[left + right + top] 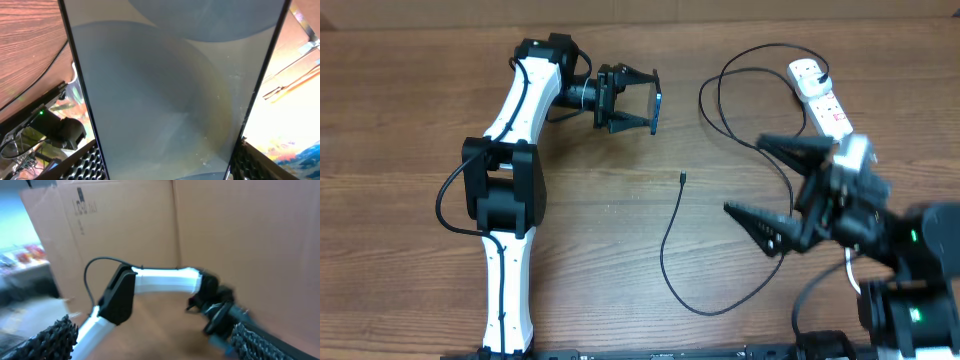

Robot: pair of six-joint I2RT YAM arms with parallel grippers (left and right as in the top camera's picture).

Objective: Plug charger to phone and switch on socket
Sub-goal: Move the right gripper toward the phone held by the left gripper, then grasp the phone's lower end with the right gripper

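1. Up at the far side of the table [590, 230], the left gripper [638, 100] has the phone [656, 102] clamped across its width, lifted and turned on edge. In the left wrist view the pale blue screen fills about the middle half, with ribbed pads hugging both black edges.
2. Right gripper [744, 174]: jaws spread as wide as they go, nothing between them, hovering above the near-right part of the table.
3. Between the two, the charger [670, 265] lies slack in a big loop, its connector tip [681, 179] flat on the wood and well apart from the phone. The other end appears to run up to the white socket [817, 92] at far right.
4. Trouble spots, as I judge them:
   - That tip is tiny and lies flat, so a wide pinch could skid off or twist it out of line with the port.
   - Part of the loop passes under the right arm, and a snag there could drag the tip away.
   - With the phone held only at its edges, a push from the connector could pivot it or slip it.
   - The right wrist view is blurred and aimed at the left arm, so it gives no close look at the tip.
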